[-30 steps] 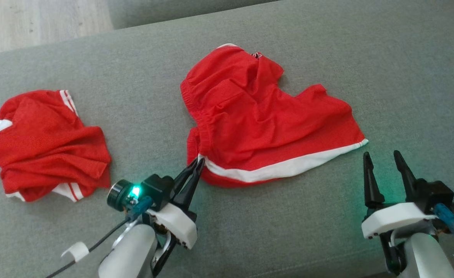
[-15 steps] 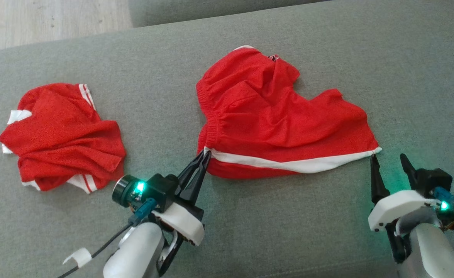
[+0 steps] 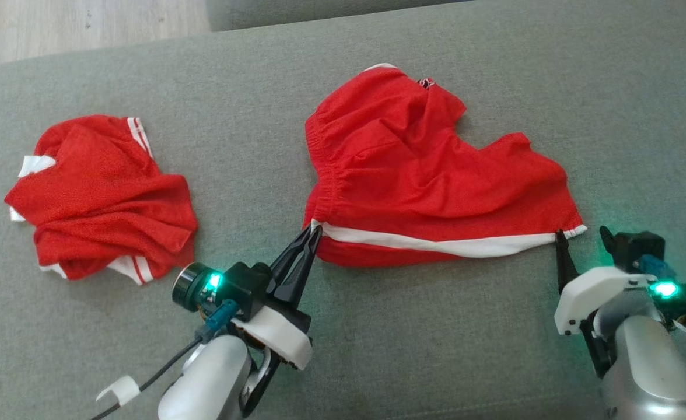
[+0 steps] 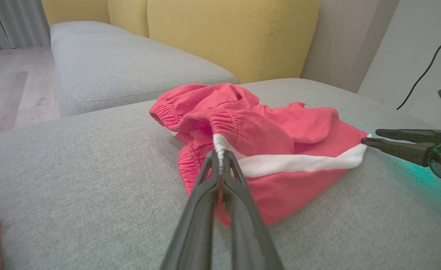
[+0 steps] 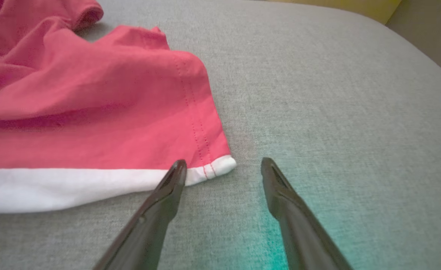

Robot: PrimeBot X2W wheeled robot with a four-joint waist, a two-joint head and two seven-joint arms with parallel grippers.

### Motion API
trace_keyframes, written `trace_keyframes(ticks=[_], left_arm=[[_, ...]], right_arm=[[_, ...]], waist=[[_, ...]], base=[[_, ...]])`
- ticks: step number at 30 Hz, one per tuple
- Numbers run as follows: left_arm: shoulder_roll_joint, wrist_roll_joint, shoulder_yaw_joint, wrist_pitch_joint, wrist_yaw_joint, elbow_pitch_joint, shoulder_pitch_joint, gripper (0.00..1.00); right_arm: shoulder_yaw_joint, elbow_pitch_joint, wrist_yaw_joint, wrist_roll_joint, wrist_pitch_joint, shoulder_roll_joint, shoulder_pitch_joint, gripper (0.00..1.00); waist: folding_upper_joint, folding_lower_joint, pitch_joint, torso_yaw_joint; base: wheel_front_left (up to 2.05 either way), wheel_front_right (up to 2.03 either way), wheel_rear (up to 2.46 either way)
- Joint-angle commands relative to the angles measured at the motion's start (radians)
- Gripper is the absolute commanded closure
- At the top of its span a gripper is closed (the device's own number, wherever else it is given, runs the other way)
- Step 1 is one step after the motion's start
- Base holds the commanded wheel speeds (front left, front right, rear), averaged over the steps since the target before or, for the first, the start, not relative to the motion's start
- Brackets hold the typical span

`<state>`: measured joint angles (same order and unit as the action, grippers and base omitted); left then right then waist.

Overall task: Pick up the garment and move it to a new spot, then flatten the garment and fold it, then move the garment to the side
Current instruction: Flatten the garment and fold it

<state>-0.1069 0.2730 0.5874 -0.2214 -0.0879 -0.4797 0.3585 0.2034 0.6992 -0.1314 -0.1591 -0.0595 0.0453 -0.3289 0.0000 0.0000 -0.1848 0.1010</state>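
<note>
On the grey cushion (image 3: 436, 326), my left claw (image 3: 314, 230) pinched the seven-o'clock corner of the red shorts (image 3: 430, 169) while my right claw (image 3: 581, 232) stood open astride their four-o'clock corner.

The red shorts (image 5: 74, 112) go off the right wrist view's left edge. Their tiny tag (image 3: 426, 82) is too small to read.
</note>
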Motion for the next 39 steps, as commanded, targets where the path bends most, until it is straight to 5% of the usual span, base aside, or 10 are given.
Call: trace_keyframes(ticks=[1, 11, 13, 14, 15, 27, 39], left_arm=[[-0.004, 0.007, -0.022, -0.012, 0.005, 0.032, 0.024, 1.00], [-0.013, 0.013, -0.017, -0.013, 0.007, 0.046, 0.038, 1.00], [-0.015, 0.014, -0.016, -0.012, 0.009, 0.050, 0.040, 1.00], [-0.016, 0.015, -0.015, -0.011, 0.009, 0.053, 0.041, 1.00], [-0.017, 0.015, -0.014, -0.010, 0.010, 0.055, 0.043, 1.00], [-0.039, 0.030, -0.025, -0.010, 0.027, 0.072, 0.040, 1.00], [-0.125, 0.011, -0.035, 0.047, 0.002, 0.127, 0.176, 1.00]], right_arm=[[-0.018, -0.016, 0.001, -0.021, 0.010, 0.005, -0.037, 0.00], [-0.054, 0.014, 0.001, -0.079, 0.088, 0.005, -0.047, 0.00], [-0.059, 0.015, 0.001, -0.078, 0.093, 0.005, -0.045, 0.20], [-0.061, 0.014, 0.001, -0.077, 0.094, 0.005, -0.045, 0.69], [-0.064, 0.012, 0.001, -0.075, 0.093, 0.005, -0.046, 1.00], [-0.091, -0.073, 0.001, -0.026, 0.008, 0.005, -0.040, 1.00], [-0.178, -0.263, 0.001, 0.077, -0.011, 0.005, -0.106, 1.00]], waist=[[0.0000, 0.0000, -0.004, -0.005], [0.0000, 0.0000, -0.014, -0.024], [0.0000, 0.0000, -0.014, -0.026], [0.0000, 0.0000, -0.014, -0.028], [0.0000, 0.0000, -0.015, -0.029], [0.0000, 0.0000, 0.024, -0.009], [0.0000, 0.0000, 0.124, 0.039]], base=[[0.00, 0.00, 0.00], [0.00, 0.00, 0.00], [0.00, 0.00, 0.00], [0.00, 0.00, 0.00], [0.00, 0.00, 0.00], [0.00, 0.00, 0.00], [0.00, 0.00, 0.00]])
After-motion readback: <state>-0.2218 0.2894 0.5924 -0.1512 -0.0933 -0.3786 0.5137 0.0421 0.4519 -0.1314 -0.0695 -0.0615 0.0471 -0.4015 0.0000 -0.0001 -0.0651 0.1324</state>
